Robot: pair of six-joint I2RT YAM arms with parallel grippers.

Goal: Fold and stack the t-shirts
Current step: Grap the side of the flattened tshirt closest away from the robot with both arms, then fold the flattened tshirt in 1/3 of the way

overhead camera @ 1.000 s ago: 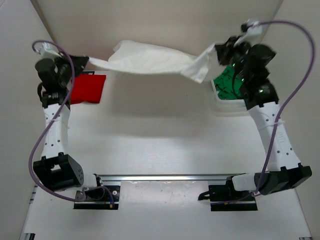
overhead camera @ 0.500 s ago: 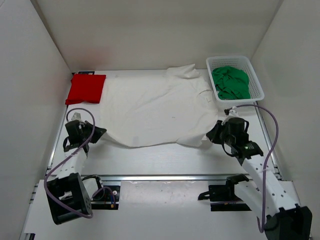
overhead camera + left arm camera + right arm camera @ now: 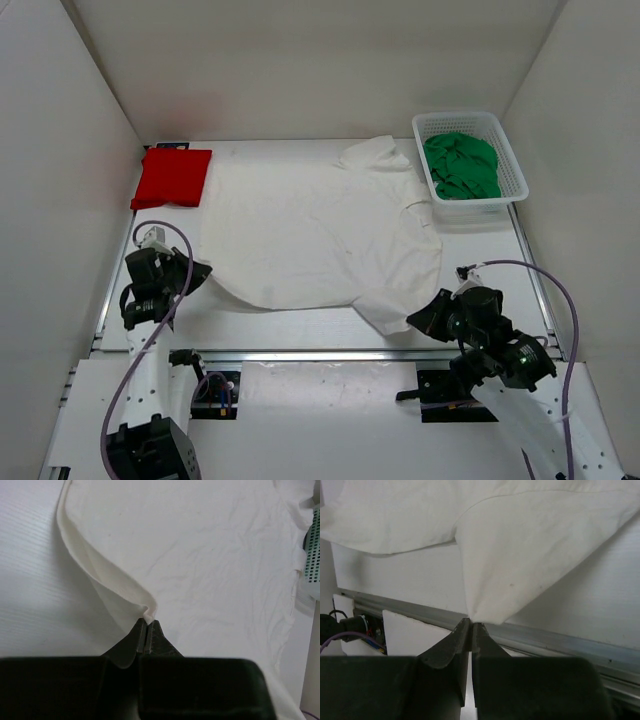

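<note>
The white t-shirt (image 3: pixel 310 230) is lying spread across the worktop (image 3: pixel 300 328); the left claw (image 3: pixel 196 272) is pinching its corner at eight o'clock, the right claw (image 3: pixel 422 318) another at five (both clamped on cloth), probably tensioning it flat for folding; the red t-shirt (image 3: pixel 172 178) is sitting folded at ten o'clock

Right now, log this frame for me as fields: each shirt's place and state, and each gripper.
white t-shirt: spread out in the middle, near corners pinched up
red t-shirt: folded, far left
green t-shirt: crumpled inside the basket, far right
left gripper: shut on the white t-shirt's near left corner
right gripper: shut on the white t-shirt's near right corner
</note>
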